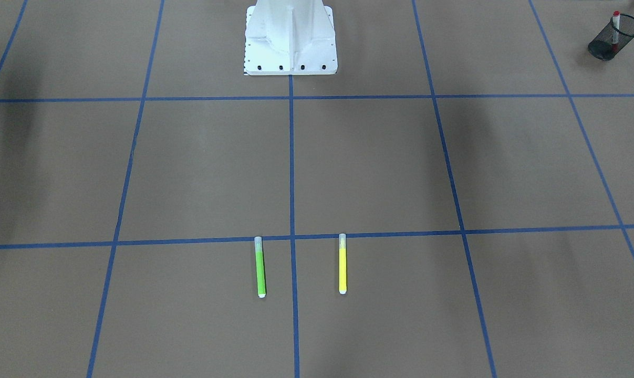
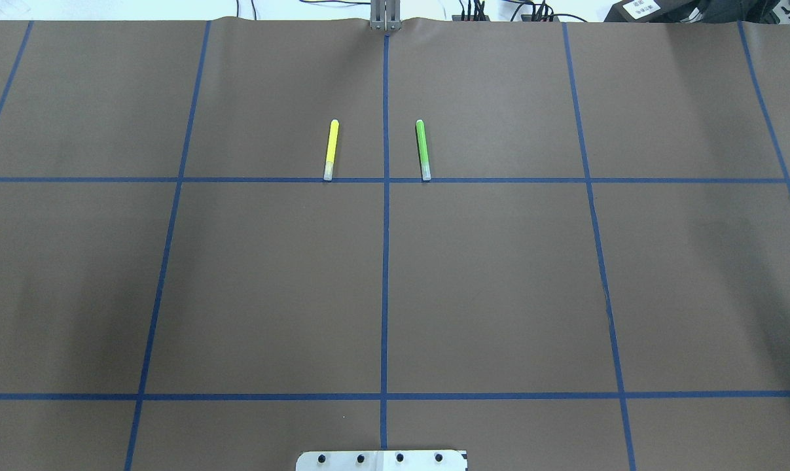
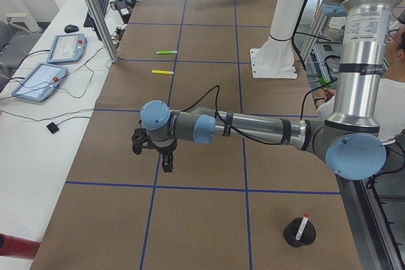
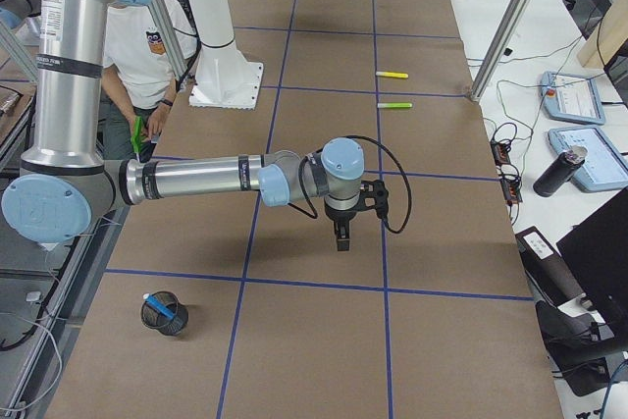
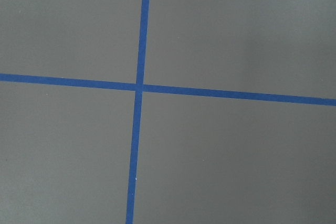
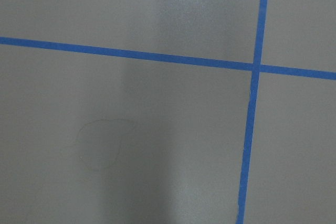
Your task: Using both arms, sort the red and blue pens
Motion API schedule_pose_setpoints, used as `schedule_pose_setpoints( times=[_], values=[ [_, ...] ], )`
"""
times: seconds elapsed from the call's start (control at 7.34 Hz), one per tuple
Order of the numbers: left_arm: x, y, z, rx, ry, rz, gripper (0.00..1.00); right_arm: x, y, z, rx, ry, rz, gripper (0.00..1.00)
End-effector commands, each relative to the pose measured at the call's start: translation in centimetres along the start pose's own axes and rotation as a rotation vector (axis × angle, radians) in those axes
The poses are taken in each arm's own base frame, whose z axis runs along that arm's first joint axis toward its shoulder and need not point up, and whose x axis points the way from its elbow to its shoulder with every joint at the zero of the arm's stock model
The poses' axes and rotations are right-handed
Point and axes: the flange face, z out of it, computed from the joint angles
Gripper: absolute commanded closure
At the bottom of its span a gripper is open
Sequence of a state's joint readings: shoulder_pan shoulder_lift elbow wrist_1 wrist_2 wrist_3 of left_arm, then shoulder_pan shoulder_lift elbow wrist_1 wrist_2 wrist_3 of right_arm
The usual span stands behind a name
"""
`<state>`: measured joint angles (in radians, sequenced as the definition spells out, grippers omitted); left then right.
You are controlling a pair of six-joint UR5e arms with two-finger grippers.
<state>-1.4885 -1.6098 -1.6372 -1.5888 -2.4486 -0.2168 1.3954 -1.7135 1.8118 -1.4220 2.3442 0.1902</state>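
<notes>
Pedestal [image 1: 290, 42] is cut off at top. Well apart from it, cups [image 1: 605, 47] hide most of red pen [image 1: 616, 21], blue pen [image 4: 155, 306]. Left gripper [image 3: 166, 162], right gripper [image 4: 340, 239]: opening unclear.

I have bare surface [image 2: 499, 294] under the left pincer [image 3: 166, 165] and right pincer [image 4: 340, 241]. Farther out, the yellow marker [image 2: 330, 149] and green marker [image 2: 422, 149] lie flanking the centre tape [image 2: 385, 275]. The white pedestal [image 1: 290, 39] blocks the base side; a mesh cup [image 1: 613, 38] stands at the left end.
</notes>
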Motion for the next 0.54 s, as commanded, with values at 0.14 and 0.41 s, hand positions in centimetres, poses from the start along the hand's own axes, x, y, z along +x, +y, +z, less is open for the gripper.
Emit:
schedule_pose_setpoints(
  times=[0.14,0.41],
  values=[
    [0.43,-0.14,-0.44,0.015,-0.016,0.019,0.01,0.04,0.07,0.07,-0.002,0.002,0.000,0.00],
    [0.36,-0.45,-0.75,0.035,-0.072,0.032,0.01,0.23,0.06,-0.08,0.003,0.007,0.004,0.00]
  ],
)
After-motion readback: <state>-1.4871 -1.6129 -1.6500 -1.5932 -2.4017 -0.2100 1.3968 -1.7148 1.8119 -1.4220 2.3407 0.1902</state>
